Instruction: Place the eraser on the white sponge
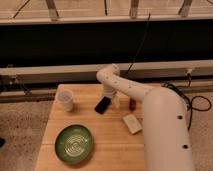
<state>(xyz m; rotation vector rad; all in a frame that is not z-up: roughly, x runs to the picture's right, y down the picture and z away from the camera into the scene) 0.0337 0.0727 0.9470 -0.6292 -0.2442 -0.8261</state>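
Observation:
The eraser (102,105), a flat black block, lies on the wooden table (110,145) near its far middle. The white sponge (132,123), a cream block, lies to the right of it, next to my white arm. My gripper (109,97) hangs at the end of the arm just above and to the right of the eraser, close to its far end. I cannot tell whether it touches the eraser.
A white cup (65,100) stands at the far left of the table. A green plate (74,143) lies at the front left. A reddish-brown object (133,104) sits behind the sponge. My arm covers the table's right side.

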